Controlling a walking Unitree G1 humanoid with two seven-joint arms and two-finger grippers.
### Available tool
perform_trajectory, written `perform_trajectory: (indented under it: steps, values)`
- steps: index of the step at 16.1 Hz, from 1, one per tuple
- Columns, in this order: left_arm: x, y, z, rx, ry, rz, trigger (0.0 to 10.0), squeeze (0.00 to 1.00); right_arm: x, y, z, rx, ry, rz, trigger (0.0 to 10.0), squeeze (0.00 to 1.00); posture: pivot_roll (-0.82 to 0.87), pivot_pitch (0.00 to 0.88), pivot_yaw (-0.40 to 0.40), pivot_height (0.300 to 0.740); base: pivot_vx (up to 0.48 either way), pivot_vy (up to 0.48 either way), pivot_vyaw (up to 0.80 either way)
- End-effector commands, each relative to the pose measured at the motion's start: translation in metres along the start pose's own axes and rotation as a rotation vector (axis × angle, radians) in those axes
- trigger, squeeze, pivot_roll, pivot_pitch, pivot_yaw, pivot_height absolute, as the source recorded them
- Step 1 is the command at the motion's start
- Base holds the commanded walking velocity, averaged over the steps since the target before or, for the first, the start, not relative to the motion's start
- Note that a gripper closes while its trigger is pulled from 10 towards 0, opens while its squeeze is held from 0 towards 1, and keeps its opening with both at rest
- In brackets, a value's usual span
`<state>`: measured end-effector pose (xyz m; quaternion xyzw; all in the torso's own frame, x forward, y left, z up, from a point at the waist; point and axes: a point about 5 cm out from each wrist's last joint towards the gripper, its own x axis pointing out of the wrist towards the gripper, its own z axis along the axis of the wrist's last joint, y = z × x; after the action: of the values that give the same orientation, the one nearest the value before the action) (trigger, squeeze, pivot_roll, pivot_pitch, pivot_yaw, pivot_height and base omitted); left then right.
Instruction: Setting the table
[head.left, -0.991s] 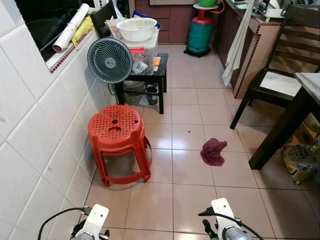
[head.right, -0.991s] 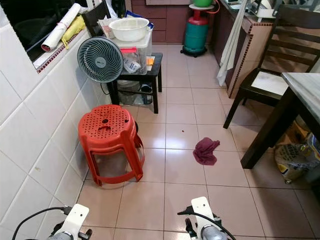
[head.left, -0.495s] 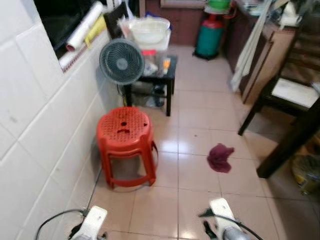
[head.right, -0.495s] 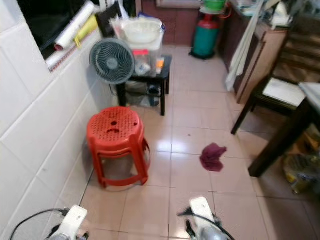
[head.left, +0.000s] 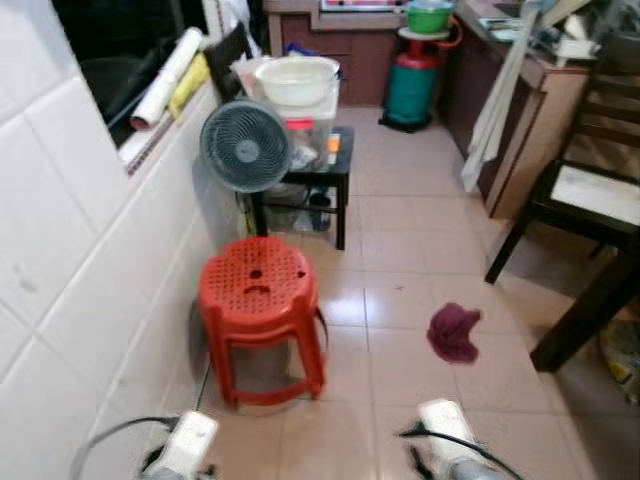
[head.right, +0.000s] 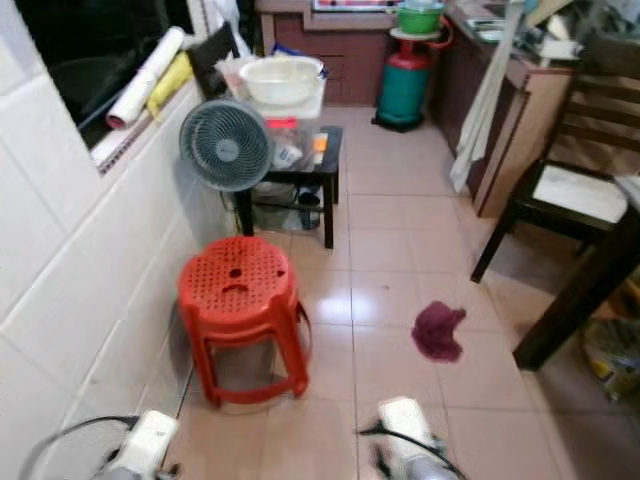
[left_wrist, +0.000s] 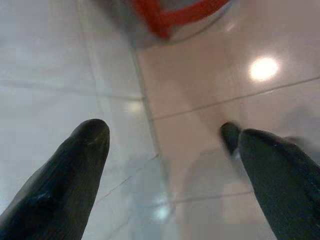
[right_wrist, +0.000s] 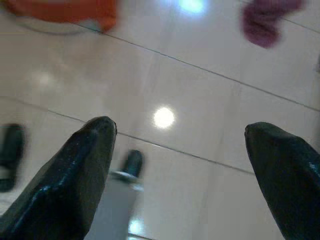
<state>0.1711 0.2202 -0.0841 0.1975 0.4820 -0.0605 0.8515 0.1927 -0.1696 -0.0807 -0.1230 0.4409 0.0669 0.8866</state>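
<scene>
The dark wooden table (head.right: 578, 308) stands at the right edge with one leg in view, and a dark chair (head.left: 585, 185) with a pale seat sits behind it. Both arms hang low at the bottom of the head views, the left wrist (head.left: 187, 445) near the tiled wall and the right wrist (head.left: 447, 458) over the floor. In the left wrist view my left gripper (left_wrist: 172, 165) is open above the floor tiles, with nothing between its fingers. In the right wrist view my right gripper (right_wrist: 180, 155) is open too, over bare tiles.
A red plastic stool (head.left: 260, 320) stands by the white tiled wall. Behind it a grey fan (head.left: 246, 147) and a black side table (head.left: 330, 165) with a white bowl (head.left: 297, 79). A maroon rag (head.left: 453, 332) lies on the floor. A green gas cylinder (head.left: 413, 78) stands at the back.
The whole picture has shifted: the camera has turned and moved, so the stool, fan and rag sit further right and lower in the picture. The arms hang as before.
</scene>
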Motion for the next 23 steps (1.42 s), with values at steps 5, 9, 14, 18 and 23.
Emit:
perform_trajectory:
  steps: [5, 9, 14, 18, 23]
  values:
    - [0.001, -0.007, 0.004, -0.072, 0.000, 0.022, 10.0, 0.00, 0.000, -0.012, 0.003, -0.038, -0.001, 0.002, 10.0, 0.00, -0.07, 0.000, -0.039, 0.740, 0.000, 0.000, 0.00]
    - [0.001, -0.011, 0.001, -0.099, 0.013, 0.039, 10.0, 0.00, 0.004, -0.015, 0.024, -0.081, -0.033, 0.015, 10.0, 0.00, -0.02, 0.000, -0.075, 0.740, 0.000, 0.000, 0.00]
    - [0.000, -0.010, -0.004, -0.109, 0.030, 0.064, 10.0, 0.00, 0.005, -0.008, 0.028, -0.088, -0.034, 0.037, 10.0, 0.00, 0.02, 0.000, -0.073, 0.740, 0.000, 0.000, 0.00]
    - [0.000, -0.007, -0.005, -0.063, 0.028, 0.063, 10.0, 0.00, 0.004, -0.007, 0.021, -0.007, -0.005, 0.017, 10.0, 0.00, -0.01, 0.000, -0.030, 0.740, 0.000, 0.000, 0.00]
    - [0.000, -0.008, -0.003, -0.012, 0.014, 0.046, 10.0, 0.00, 0.002, -0.009, 0.008, 0.013, 0.030, -0.011, 10.0, 0.00, -0.06, 0.000, 0.008, 0.740, 0.000, 0.000, 0.00]
